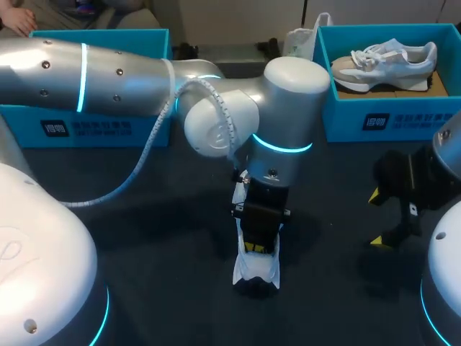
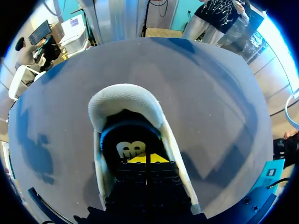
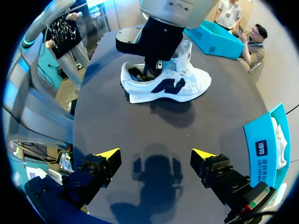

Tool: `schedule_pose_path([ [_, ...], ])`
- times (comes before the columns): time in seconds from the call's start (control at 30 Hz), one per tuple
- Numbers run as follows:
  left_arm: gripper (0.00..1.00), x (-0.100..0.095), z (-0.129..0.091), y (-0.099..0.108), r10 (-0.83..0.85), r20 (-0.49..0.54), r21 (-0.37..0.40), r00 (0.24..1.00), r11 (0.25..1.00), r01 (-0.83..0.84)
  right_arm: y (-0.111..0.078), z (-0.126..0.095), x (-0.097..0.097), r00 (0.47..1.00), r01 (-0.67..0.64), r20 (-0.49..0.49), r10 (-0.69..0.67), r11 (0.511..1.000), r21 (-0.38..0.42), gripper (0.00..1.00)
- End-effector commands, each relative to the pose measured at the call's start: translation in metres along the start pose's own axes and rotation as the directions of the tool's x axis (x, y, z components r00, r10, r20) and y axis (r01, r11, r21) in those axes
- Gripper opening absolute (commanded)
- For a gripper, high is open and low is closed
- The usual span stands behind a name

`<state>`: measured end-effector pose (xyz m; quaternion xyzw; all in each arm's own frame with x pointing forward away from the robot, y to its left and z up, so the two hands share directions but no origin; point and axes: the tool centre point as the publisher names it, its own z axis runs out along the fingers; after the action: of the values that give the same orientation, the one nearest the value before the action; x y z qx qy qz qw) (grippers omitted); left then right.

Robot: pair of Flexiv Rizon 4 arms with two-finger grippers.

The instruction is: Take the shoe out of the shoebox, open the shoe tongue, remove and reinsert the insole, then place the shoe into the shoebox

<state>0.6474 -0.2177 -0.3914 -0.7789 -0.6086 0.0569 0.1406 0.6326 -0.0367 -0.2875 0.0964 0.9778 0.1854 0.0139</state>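
A white shoe (image 1: pixel 256 272) with a dark side logo (image 3: pixel 166 87) lies on the dark table at the front middle. Its tongue (image 3: pixel 186 52) stands up. My left gripper (image 1: pixel 256 247) comes from the left and points down into the shoe's opening. In the left wrist view its yellow tips (image 2: pixel 147 158) are shut together just above the dark insole (image 2: pixel 131 148), behind the white heel (image 2: pixel 125 100). Whether they pinch the insole I cannot tell. My right gripper (image 1: pixel 382 218) hangs open at the right, a little off the shoe, with nothing between its fingers (image 3: pixel 108 154).
An open blue shoebox (image 1: pixel 392 119) at the back right holds a second, grey-white shoe (image 1: pixel 385 61). Another blue box (image 1: pixel 94 126) stands at the back left, partly behind my left arm. A white bag (image 1: pixel 301 40) lies between the boxes.
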Motion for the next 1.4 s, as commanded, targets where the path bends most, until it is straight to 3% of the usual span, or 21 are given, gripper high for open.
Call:
schedule_pose_path([
  [0.03, 0.0, 0.005, -0.01, -0.005, 0.002, 0.031, -0.002, 1.0, 1.0, -0.002, 0.0, 0.0, 0.001, 1.0, 0.0, 0.003, 0.0, 1.0, 0.001, 1.0],
  [0.2, 0.0, 0.006, -0.034, -0.019, 0.008, 0.083, 0.001, 0.997, 1.0, -0.008, 0.0, 0.0, 0.001, 1.0, 0.0, 0.003, 0.0, 1.0, 0.001, 1.0],
  [0.33, 0.0, 0.001, -0.036, -0.027, 0.002, 0.082, 0.036, 0.997, 0.999, -0.005, 0.0, 0.0, 0.001, 1.0, 0.0, 0.003, 0.0, 1.0, 0.001, 1.0],
  [0.63, 0.0, 0.001, -0.016, -0.035, -0.01, 0.049, 0.094, 0.999, 0.996, 0.005, 0.0, 0.0, 0.001, 1.0, 0.0, 0.003, 0.0, 1.0, 0.001, 1.0],
  [1.13, 0.0, -0.004, 0.017, -0.012, -0.047, 0.016, 0.022, 0.999, 0.999, 0.047, 0.0, 0.0, 0.001, 1.0, 0.0, 0.003, 0.0, 1.0, 0.001, 1.0],
  [1.4, 0.0, 0.006, -0.019, -0.011, -0.04, 0.027, -0.039, 0.999, 0.998, 0.041, 0.0, 0.0, 0.001, 1.0, 0.0, 0.003, 0.0, 1.0, 0.001, 1.0],
])
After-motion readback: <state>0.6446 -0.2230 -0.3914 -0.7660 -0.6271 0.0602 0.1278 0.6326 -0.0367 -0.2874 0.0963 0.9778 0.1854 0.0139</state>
